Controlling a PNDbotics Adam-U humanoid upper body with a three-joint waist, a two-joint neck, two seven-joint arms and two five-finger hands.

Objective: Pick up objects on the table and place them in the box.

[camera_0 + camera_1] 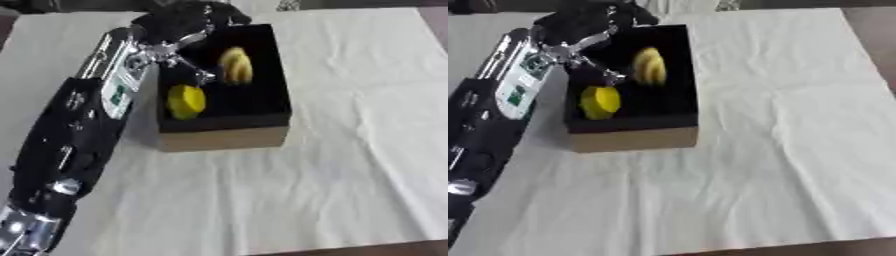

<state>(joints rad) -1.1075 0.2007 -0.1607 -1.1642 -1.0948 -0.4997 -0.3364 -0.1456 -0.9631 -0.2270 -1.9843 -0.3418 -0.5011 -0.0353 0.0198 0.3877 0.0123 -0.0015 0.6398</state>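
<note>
My arm point(79, 130) is black with silver joints, a white-and-green label on the forearm; my hand point(179, 22) is black and silver.

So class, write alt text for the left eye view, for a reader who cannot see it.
The robot's left hand hovers over the far left of a black-lined box holding one yellow object, with another dropping in, on a white cloth.

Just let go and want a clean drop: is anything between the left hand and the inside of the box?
Nothing visible is in the way. The left hand is over the far-left corner of the box, whose top is open. One yellow thing already lies inside; another is dropping in. The hand is open and holds nothing.
</note>
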